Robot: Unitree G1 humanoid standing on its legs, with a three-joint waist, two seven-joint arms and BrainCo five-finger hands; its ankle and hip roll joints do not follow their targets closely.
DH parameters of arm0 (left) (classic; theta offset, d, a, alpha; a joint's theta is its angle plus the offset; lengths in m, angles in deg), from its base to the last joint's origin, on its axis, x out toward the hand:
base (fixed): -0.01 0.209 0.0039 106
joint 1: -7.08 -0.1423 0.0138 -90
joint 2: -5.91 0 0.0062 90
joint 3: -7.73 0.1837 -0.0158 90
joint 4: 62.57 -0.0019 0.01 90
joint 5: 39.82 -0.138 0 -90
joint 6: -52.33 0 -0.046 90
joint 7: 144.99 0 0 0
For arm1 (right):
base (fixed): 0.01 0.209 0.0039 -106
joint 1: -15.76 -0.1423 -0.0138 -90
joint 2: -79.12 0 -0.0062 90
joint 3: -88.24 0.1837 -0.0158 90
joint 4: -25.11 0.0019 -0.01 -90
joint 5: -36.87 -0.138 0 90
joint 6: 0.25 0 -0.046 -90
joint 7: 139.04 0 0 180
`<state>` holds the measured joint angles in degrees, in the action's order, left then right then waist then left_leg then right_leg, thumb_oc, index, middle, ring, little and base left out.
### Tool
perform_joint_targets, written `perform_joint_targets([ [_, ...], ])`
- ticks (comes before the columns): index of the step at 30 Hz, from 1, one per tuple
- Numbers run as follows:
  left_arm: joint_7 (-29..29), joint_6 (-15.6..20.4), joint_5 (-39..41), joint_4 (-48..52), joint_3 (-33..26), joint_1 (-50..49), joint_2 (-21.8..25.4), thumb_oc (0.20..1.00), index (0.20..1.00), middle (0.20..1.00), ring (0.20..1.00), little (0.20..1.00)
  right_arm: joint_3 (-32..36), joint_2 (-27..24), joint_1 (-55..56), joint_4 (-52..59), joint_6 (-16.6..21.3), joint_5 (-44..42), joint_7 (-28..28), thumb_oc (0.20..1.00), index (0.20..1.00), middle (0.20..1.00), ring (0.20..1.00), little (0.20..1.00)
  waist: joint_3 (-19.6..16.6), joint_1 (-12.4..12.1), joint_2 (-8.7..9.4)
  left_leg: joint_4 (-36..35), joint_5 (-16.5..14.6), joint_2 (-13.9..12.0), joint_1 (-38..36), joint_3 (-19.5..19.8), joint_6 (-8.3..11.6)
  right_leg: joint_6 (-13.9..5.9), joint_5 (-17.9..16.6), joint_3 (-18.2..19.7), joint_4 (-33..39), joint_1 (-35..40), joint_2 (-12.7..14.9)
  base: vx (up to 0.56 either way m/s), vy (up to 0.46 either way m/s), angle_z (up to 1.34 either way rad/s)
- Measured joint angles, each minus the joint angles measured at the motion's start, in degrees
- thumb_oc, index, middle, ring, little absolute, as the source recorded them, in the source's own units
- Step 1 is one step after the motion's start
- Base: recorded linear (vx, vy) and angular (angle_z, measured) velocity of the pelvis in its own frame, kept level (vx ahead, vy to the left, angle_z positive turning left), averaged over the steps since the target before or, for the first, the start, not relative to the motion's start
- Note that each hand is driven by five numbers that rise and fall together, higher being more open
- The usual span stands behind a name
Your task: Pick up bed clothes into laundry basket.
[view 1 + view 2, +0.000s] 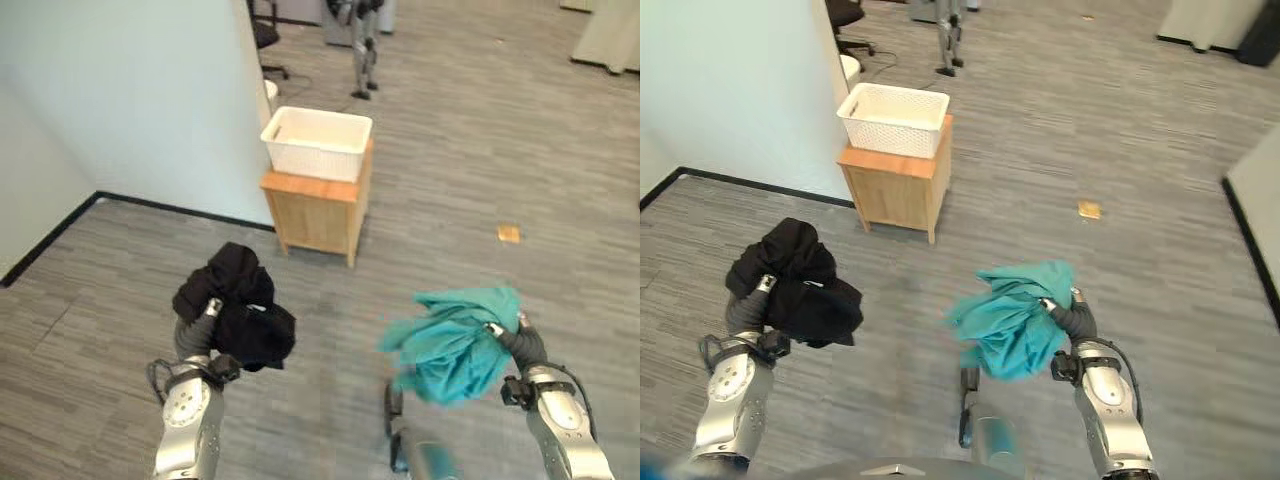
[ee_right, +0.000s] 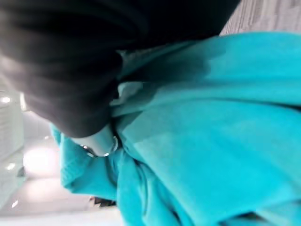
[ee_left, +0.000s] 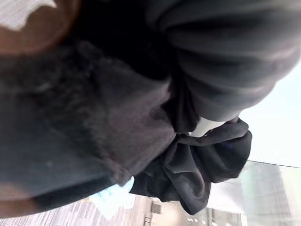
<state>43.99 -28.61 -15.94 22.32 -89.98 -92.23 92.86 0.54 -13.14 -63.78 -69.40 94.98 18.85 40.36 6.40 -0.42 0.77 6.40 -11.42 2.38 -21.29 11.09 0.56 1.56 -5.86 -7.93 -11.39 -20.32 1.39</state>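
The left hand (image 1: pixel 203 322) is clenched in a bundled black garment (image 1: pixel 240 305), the right hand (image 1: pixel 1072 318) in a crumpled teal one (image 1: pixel 1015 318) — both held up off the floor. Ahead, well apart, the white laundry basket (image 1: pixel 315 143) sits on a small wooden cabinet (image 1: pixel 318 212) beside the wall (image 1: pixel 140 90).

Both silver-grey arms rise from the bottom edge of the head views, forearms pointing up the frame. The left hand (image 1: pixel 207 312), lower left, is curled around a black garment (image 1: pixel 240 305). The right hand (image 1: pixel 503 333), lower right, is curled around a teal garment (image 1: pixel 455 345), held raised.
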Motion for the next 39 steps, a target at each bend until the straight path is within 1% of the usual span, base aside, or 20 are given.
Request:
perform_joint_targets([
  [2, -0.32, -0.14, -0.02, -0.26, 0.22, -2.32, -1.77, 0.200, 0.200, 0.200, 0.200, 0.200, -0.66, -1.53, -0.52, -0.92, 0.00, 0.01, -0.28, 0.200, 0.200, 0.200, 0.200, 0.200, -0.72, -0.90, -1.86, 8.69, 2.39, -0.83, 1.68, -1.18, 1.72, 2.90, 1.68, 0.54, -2.24, 1.96, -2.28, 0.49, -0.256, -0.17],
  [3, -0.58, -0.44, -0.02, -0.60, 0.56, -1.71, -1.16, 0.200, 0.200, 0.200, 0.200, 0.200, -0.40, -2.23, -0.81, -0.54, 0.13, -0.08, 0.09, 0.200, 0.200, 0.200, 0.200, 0.200, -1.18, -0.73, -2.28, 19.30, 2.12, -2.41, 7.50, -2.11, 2.81, 3.71, 4.08, 0.18, -2.30, 4.08, -2.68, 0.59, -0.432, 0.11],
  [5, -0.57, -0.44, 0.70, -0.55, 0.48, 1.50, -1.13, 0.200, 0.200, 0.200, 0.200, 0.200, -0.23, -4.38, -1.37, -0.47, 0.14, -0.72, 0.27, 0.200, 0.200, 0.200, 0.200, 0.200, -0.14, -0.96, -1.38, 37.01, 8.84, -3.26, 18.84, -4.54, 5.12, 4.42, 8.33, -0.42, -2.05, 6.64, -2.57, 0.41, -0.343, 0.41],
  [6, -0.57, -0.32, 2.00, 0.00, 0.32, 3.95, -0.46, 0.200, 0.200, 0.200, 0.200, 0.200, -0.24, -4.80, -2.65, -1.10, 0.07, -1.00, 0.65, 0.200, 0.200, 0.200, 0.200, 0.200, 1.91, -3.07, 0.87, 49.08, 8.53, -3.54, 27.92, -7.45, 4.43, 5.25, 9.00, 0.20, 1.36, 11.84, -2.48, 0.37, -0.237, 0.13],
  [7, -0.43, -0.34, 2.48, -0.11, 0.26, 4.36, 0.51, 0.200, 0.200, 0.200, 0.200, 0.200, 0.09, -3.82, -2.28, -0.67, 0.11, -1.01, 0.85, 0.200, 0.200, 0.200, 0.200, 0.200, 2.84, -3.71, 2.94, 49.75, 7.89, -4.47, 31.29, -11.34, 3.34, 4.36, 7.56, -0.08, 3.98, 15.64, -1.71, 0.25, -0.122, -0.07],
  [10, 0.08, -0.27, 3.27, -0.62, -0.08, 4.09, 1.01, 0.200, 0.200, 0.200, 0.200, 0.200, 0.78, -3.31, -1.60, 1.69, 1.09, -1.03, 1.76, 0.200, 0.200, 0.200, 0.200, 0.200, 2.89, -5.25, 5.26, 41.19, 8.25, -5.62, 41.68, -14.94, 2.97, 3.61, 9.36, -1.35, 10.00, 23.69, -0.03, 0.43, -0.043, 0.14],
  [14, 0.13, -0.06, 5.08, -0.77, 0.01, 2.35, 0.82, 0.200, 0.200, 0.200, 0.200, 0.200, 1.89, -3.64, -3.43, 3.71, 1.47, -0.98, 3.19, 0.200, 0.200, 0.200, 0.200, 0.200, 1.97, -4.43, 1.20, 9.49, 9.59, -7.78, 44.29, -16.84, 1.57, -0.24, 11.35, -3.58, 15.91, 31.63, -2.03, 0.42, 0.079, 0.19],
  [16, 0.16, -0.08, 5.15, -1.73, 0.19, 1.74, 0.26, 0.200, 0.200, 0.200, 0.200, 0.200, 1.57, -3.99, -3.46, 3.59, 1.19, -0.65, 3.23, 0.200, 0.200, 0.200, 0.200, 0.200, 1.83, -4.75, -0.03, -3.00, 10.88, -4.56, 39.85, -15.09, 0.50, -2.79, 13.26, -3.76, 16.88, 35.50, -1.11, 0.38, 0.080, 0.00],
  [18, 0.20, -0.08, 5.15, -2.04, 0.26, 0.78, -0.99, 0.200, 0.200, 0.200, 0.200, 0.200, 1.35, -4.65, -3.40, 3.67, 1.17, -0.48, 3.23, 0.200, 0.200, 0.200, 0.200, 0.200, 1.09, -4.62, -1.94, -7.47, 14.42, -3.21, 35.21, -13.78, -1.91, -5.21, 15.16, -3.16, 16.20, 37.97, -1.30, 0.27, 0.076, -0.07],
  [19, 0.20, -0.09, 5.12, -2.03, 0.24, 0.07, -1.32, 0.200, 0.200, 0.200, 0.200, 0.200, 0.67, -4.67, -3.27, 3.71, 0.96, -0.46, 3.11, 0.200, 0.200, 0.200, 0.200, 0.200, 1.05, -5.01, -1.28, -7.16, 21.39, -2.15, 33.04, -14.44, -2.43, -6.71, 16.15, -2.74, 15.16, 40.51, 0.30, 0.32, 0.101, -0.10],
  [21, 0.20, -0.24, 5.10, -1.99, 0.22, 0.01, -1.15, 0.200, 0.200, 0.200, 0.200, 0.200, 0.56, -4.48, -2.98, 4.09, 0.87, -0.44, 2.89, 0.200, 0.200, 0.200, 0.200, 0.200, 0.65, -5.21, 1.09, -6.65, 21.60, 0.26, 31.64, -15.16, -3.15, -7.06, 17.41, -3.21, 12.46, 40.47, 3.03, 0.34, 0.136, 0.00],
  [24, -0.03, -0.33, 4.96, -1.90, -0.29, 1.29, -0.93, 0.200, 0.200, 0.200, 0.200, 0.200, 0.91, -4.38, -4.44, 4.81, 0.86, 0.14, 2.90, 0.200, 0.200, 0.200, 0.200, 0.200, 0.59, -5.65, 2.62, -4.66, 17.71, 3.16, 31.11, -15.44, -5.26, -6.96, 15.57, -3.25, 10.38, 40.71, 6.19, 0.31, 0.230, 0.06],
  [26, -0.06, -0.33, 4.94, -2.02, -0.61, 2.87, -0.68, 0.200, 0.200, 0.200, 0.200, 0.200, 1.39, -4.43, -6.94, 4.80, 0.62, 2.06, 3.55, 0.200, 0.200, 0.200, 0.200, 0.200, 0.99, -6.52, 1.48, -5.09, 15.53, 3.66, 27.01, -15.33, -7.28, -7.47, 14.94, -2.06, -8.97, 34.15, 8.25, 0.20, 0.287, -0.08],
  [28, -0.10, -0.33, 4.74, -2.10, -0.59, 3.09, 1.79, 0.200, 0.200, 0.200, 0.200, 0.200, 2.00, -4.37, -8.41, 5.71, 0.64, 3.78, 4.52, 0.200, 0.200, 0.200, 0.200, 0.200, 1.58, -6.79, 0.87, -6.87, 14.27, 3.30, 21.53, -15.10, -8.09, -8.76, 9.95, 0.78, -32.70, 23.67, 10.75, 0.20, 0.175, -0.01],
  [31, -0.32, -0.36, 4.53, -1.53, -0.51, 3.22, 3.58, 0.200, 0.200, 0.200, 0.200, 0.200, 5.05, -4.82, -9.62, 6.77, 1.15, 5.23, 6.37, 0.200, 0.200, 0.200, 0.200, 0.200, 2.99, -4.48, -0.13, -6.28, 11.55, 2.91, 19.07, -12.39, -7.75, -8.83, 13.37, 6.09, -39.21, 11.79, 8.60, 0.25, 0.042, 0.37],
  [34, -0.49, -0.37, 4.42, -0.99, -0.39, 3.57, 3.88, 0.200, 0.200, 0.200, 0.200, 0.200, 6.43, -5.66, -9.86, 7.39, 1.38, 5.79, 7.75, 0.200, 0.200, 0.200, 0.200, 0.200, 3.26, -3.57, -0.35, -6.61, 10.55, 2.88, 17.49, -10.25, -6.97, -8.13, 15.33, 7.08, -26.51, 7.04, 8.19, 0.29, -0.119, 0.50],
  [35, -0.48, -0.36, 4.49, -0.96, -0.03, 3.52, 4.00, 0.200, 0.200, 0.200, 0.200, 0.200, 5.81, -6.29, -10.41, 7.16, 1.47, 2.05, 7.12, 0.200, 0.200, 0.200, 0.200, 0.200, 3.16, -2.91, -0.24, -6.74, 9.64, 2.66, 16.32, -8.32, -5.74, -8.48, 14.66, 7.38, -15.44, 6.98, 7.80, 0.27, -0.155, 0.64],
  [36, -0.57, -0.36, 4.49, -0.78, 0.60, 3.58, 4.42, 0.200, 0.200, 0.200, 0.200, 0.200, 5.51, -6.97, -10.54, 7.08, 1.76, 1.01, 6.39, 0.200, 0.200, 0.200, 0.200, 0.200, 3.08, -2.79, -0.13, -6.87, 9.54, 2.65, 16.05, -7.15, -5.62, -8.96, 13.26, 8.21, -6.01, 8.20, 7.33, 0.18, -0.099, 0.75],
  [38, -1.10, -0.41, 4.46, -0.63, 2.42, 4.15, 4.83, 0.200, 0.200, 0.200, 0.200, 0.200, 5.43, -11.91, -9.86, 6.84, 1.16, 1.09, 5.12, 0.200, 0.200, 0.200, 0.200, 0.200, 2.79, -1.71, 1.06, -6.30, 8.69, 3.38, 16.34, -2.94, -4.84, -10.02, 9.58, 14.44, 2.67, 10.06, 5.41, 0.16, -0.062, 0.99],
  [39, -2.14, -0.42, 4.43, -0.36, 3.07, 2.84, 5.15, 0.200, 0.200, 0.200, 0.200, 0.200, 5.33, -14.57, -10.38, 6.87, 0.48, 1.06, 4.26, 0.200, 0.200, 0.200, 0.200, 0.200, 2.32, -2.43, 2.36, -7.69, 8.61, 3.45, 14.55, -2.40, -4.84, -7.98, 5.44, 12.41, 5.14, 11.67, 5.22, 0.17, -0.079, 0.67],
])
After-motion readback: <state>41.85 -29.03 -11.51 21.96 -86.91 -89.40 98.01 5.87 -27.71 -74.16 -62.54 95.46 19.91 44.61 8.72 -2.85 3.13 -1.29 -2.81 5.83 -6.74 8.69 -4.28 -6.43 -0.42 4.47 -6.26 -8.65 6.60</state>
